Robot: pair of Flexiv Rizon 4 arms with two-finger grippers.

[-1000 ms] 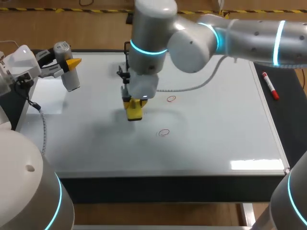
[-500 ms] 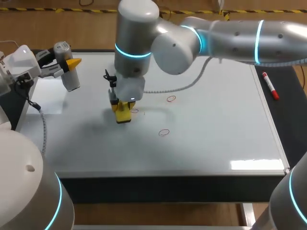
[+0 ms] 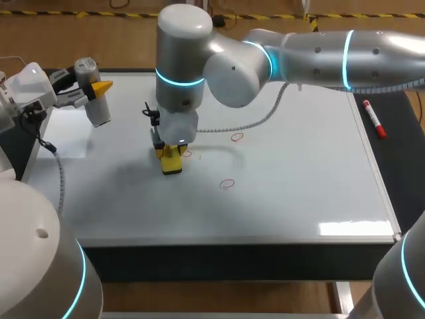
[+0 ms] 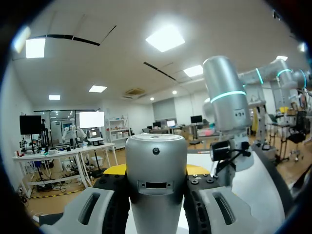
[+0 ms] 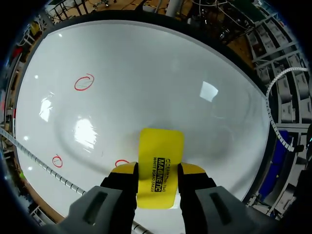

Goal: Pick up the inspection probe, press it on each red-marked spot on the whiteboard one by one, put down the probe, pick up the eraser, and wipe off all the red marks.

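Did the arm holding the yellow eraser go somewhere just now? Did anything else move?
The right gripper, shut on the eraser, slid left across the whiteboard. That uncovered a small red mark beside the eraser. Nothing was grabbed or let go. The other red marks, the left gripper holding the probe, and the marker stayed put.

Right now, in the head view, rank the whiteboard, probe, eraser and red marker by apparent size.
1. whiteboard
2. probe
3. red marker and eraser: unsure. The marker is longer but thinner, and the eraser is partly hidden.
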